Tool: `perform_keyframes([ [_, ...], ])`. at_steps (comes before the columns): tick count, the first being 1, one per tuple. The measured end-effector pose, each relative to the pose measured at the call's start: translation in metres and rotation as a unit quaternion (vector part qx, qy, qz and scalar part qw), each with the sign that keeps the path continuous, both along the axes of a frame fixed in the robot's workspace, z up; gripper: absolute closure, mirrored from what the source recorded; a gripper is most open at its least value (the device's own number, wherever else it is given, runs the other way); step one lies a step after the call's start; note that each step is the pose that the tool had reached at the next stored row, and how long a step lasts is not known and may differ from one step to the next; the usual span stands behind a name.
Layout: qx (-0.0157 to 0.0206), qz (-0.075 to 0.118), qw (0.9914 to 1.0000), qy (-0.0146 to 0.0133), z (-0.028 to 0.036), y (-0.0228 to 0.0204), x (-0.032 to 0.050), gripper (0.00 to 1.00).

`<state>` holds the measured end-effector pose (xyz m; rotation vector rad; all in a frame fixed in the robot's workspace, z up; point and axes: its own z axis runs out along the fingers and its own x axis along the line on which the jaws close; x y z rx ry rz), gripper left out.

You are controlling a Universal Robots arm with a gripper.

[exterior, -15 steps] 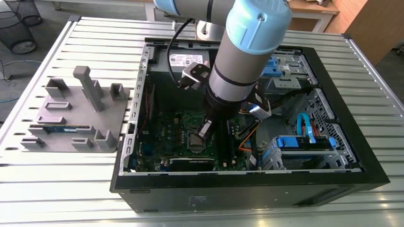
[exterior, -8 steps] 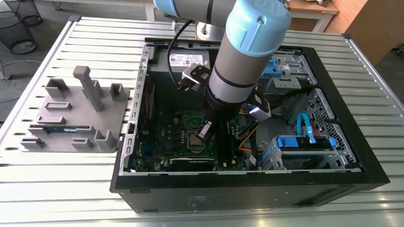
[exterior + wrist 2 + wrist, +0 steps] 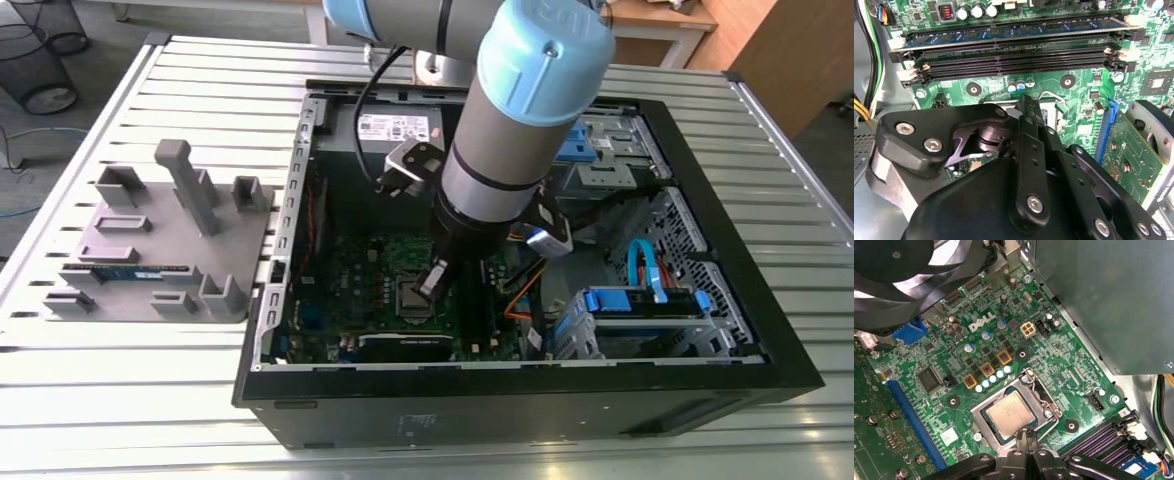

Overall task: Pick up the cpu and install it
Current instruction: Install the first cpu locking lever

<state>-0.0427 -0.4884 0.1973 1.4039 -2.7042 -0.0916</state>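
The cpu (image 3: 1010,412) lay in its socket (image 3: 1040,390)
The pincer (image 3: 1027,433), tips closed together, hung at the cpu's edge.

Exterior view looks down on the open case (image 3: 507,392); my wrist views sit close over its motherboard (image 3: 989,92) (image 3: 1064,365).

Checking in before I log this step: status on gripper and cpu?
Gripper low inside the case, at the cpu's edge. Cpu lying flat in the socket on the motherboard. Nothing on top of it.
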Motion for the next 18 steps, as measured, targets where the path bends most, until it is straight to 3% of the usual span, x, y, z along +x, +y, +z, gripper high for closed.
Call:
perform_keyframes([
  [4,0.0,0.0,1.0,0.0,0.0001,-0.0042,0.0,0.89],
  [6,0.0027,0.0,1.0,0.0001,0.0002,-0.0056,-0.0001,0.89],
  [10,0.0148,0.0,0.99989,0.0001,0.0001,-0.0076,-0.0001,0.89],
  [18,0.0451,0.0,0.99898,0.0001,0.0001,-0.0133,-0.0001,0.89],
])
